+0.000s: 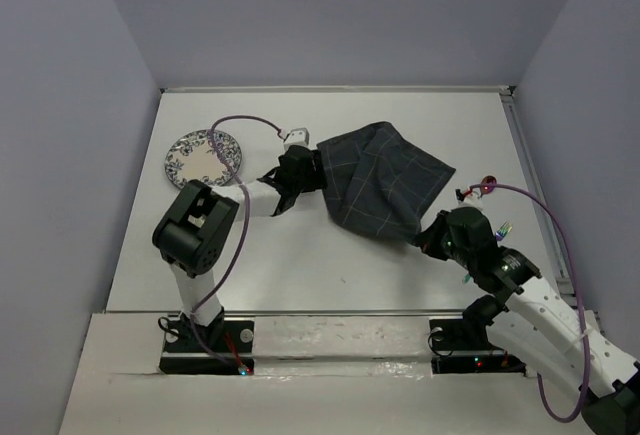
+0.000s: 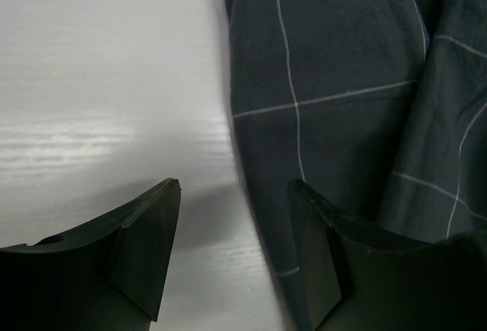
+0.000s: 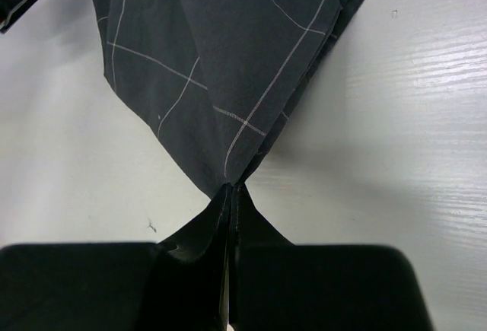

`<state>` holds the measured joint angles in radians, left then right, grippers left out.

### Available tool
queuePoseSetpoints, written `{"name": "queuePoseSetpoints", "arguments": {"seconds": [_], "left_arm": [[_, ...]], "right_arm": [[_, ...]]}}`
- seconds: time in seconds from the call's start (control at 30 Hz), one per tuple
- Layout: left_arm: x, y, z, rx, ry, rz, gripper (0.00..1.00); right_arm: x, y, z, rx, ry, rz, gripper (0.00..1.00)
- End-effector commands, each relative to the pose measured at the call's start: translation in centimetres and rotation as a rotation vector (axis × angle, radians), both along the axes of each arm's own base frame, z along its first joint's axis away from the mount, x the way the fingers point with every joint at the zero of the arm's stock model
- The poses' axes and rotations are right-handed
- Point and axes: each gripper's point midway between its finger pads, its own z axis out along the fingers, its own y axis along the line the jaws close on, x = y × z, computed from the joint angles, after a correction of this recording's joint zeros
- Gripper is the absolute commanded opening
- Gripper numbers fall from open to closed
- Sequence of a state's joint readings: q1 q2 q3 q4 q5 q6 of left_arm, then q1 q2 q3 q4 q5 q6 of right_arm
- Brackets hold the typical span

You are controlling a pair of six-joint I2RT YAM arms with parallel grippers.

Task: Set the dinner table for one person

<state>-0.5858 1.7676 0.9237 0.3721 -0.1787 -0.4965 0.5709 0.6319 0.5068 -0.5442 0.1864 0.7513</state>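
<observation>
The white tabletop [image 1: 330, 275] spread beneath both arms and carried everything in view. At its far left lay a patterned plate [image 1: 203, 158], flat and apart from the cloth. To its right, the left tool [image 1: 305, 168] sat at the left edge of the dark checked placemat [image 1: 385, 180]. Its jaws were apart, one finger over bare tabletop and the other over the cloth. The placemat lay rumpled and folded near the middle, skewed to the tabletop's edges. At its near right corner, the right tool [image 1: 420, 237] was pinched together on the cloth's tip, and the fabric fanned out from there.
</observation>
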Motion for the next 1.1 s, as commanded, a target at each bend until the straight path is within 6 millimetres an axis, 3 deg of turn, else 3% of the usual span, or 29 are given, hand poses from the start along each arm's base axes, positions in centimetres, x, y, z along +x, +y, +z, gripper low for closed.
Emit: {"name": "queuePoseSetpoints", "arguments": {"seconds": [0.0,0.1,0.13,0.17,0.23,0.3,0.33,0.37,0.47,0.5,0.53,0.6,0.63,0.7,0.73,0.77,0.8,0.83,0.87,0.9,0.93,0.97,1.03,1.07], "left_arm": [[4.7,-2.1,3.3,-0.065,-0.117,-0.036,0.7],[6.4,-3.1,3.0,-0.101,-0.103,-0.061,0.71],[6.6,-2.6,0.8,-0.08,-0.051,-0.052,0.7],[7.5,-3.1,1.2,-0.088,-0.057,-0.052,0.7],[7.8,-2.9,-1.3,-0.062,0.001,-0.047,0.66],[8.7,-3.5,-1.2,-0.066,-0.001,-0.052,0.62],[8.8,-3.7,-2.1,-0.06,0.013,-0.057,0.52],[9.3,-3.9,-2.3,-0.054,0.016,-0.058,0.32],[10.3,-3.6,-1.8,-0.048,0.005,-0.047,0.0],[10.5,-2.9,-1.5,-0.039,0.008,-0.031,0.0],[10.7,-2.3,1.1,-0.054,-0.032,-0.014,0.0],[10.7,0.1,4.0,-0.053,-0.088,0.039,0.0],[10.7,0.9,8.9,-0.076,-0.172,0.056,0.0],[10.1,3.2,12.5,-0.017,-0.228,0.109,0.0],[9.1,4.3,15.8,-0.017,-0.273,0.131,0.0],[8.5,4.7,17.1,-0.023,-0.295,0.143,0.01],[7.6,5.2,17.0,-0.025,-0.29,0.145,0.08],[6.4,5.5,18.6,-0.039,-0.31,0.148,0.23],[5.4,6.2,17.3,-0.02,-0.283,0.158,0.31],[4.7,6.9,17.0,-0.008,-0.28,0.181,0.61],[3.9,7.5,17.7,-0.011,-0.298,0.195,0.84],[2.9,8.4,15.9,0.018,-0.269,0.213,0.99],[1.5,8.9,16.1,-0.005,-0.271,0.216,0.99],[0.5,9.1,14.6,0.004,-0.244,0.208,0.99]], "right_arm": [[0.1,0.1,0.8,0.001,-0.048,0.023,0.0],[0.1,0.3,0.5,0.0,-0.038,0.033,0.0],[0.0,0.4,0.4,-0.002,-0.033,0.037,0.0],[0.1,0.5,0.5,0.003,-0.037,0.04,0.0],[0.1,0.5,0.5,0.003,-0.044,0.041,0.0],[0.2,0.5,0.6,0.006,-0.047,0.041,0.0],[0.2,0.5,0.6,0.008,-0.05,0.042,0.0],[0.1,0.5,0.6,0.008,-0.051,0.041,0.0],[0.1,0.5,0.8,0.015,-0.057,0.039,0.0],[0.1,0.5,0.8,0.016,-0.058,0.04,0.0],[0.0,0.5,0.7,0.017,-0.056,0.039,0.0],[0.1,0.4,0.8,0.017,-0.06,0.037,0.0],[0.1,0.4,0.7,0.01,-0.056,0.036,0.0],[0.4,0.4,0.7,-0.004,-0.053,0.036,0.0],[0.5,0.4,0.8,-0.007,-0.053,0.038,0.0],[0.6,0.6,0.9,-0.007,-0.055,0.042,0.0],[0.6,0.9,0.8,-0.006,-0.048,0.06,0.0],[0.5,1.1,0.9,-0.001,-0.046,0.07,0.0],[0.4,1.3,0.9,0.001,-0.042,0.084,0.0],[0.3,1.3,0.8,0.0,-0.038,0.089,0.0],[0.2,1.1,0.7,-0.008,-0.028,0.087,0.0],[0.2,1.0,0.7,-0.01,-0.028,0.077,0.0],[0.0,1.0,0.5,-0.006,-0.021,0.077,0.0],[0.1,1.0,0.5,-0.005,-0.018,0.069,0.0]]}}
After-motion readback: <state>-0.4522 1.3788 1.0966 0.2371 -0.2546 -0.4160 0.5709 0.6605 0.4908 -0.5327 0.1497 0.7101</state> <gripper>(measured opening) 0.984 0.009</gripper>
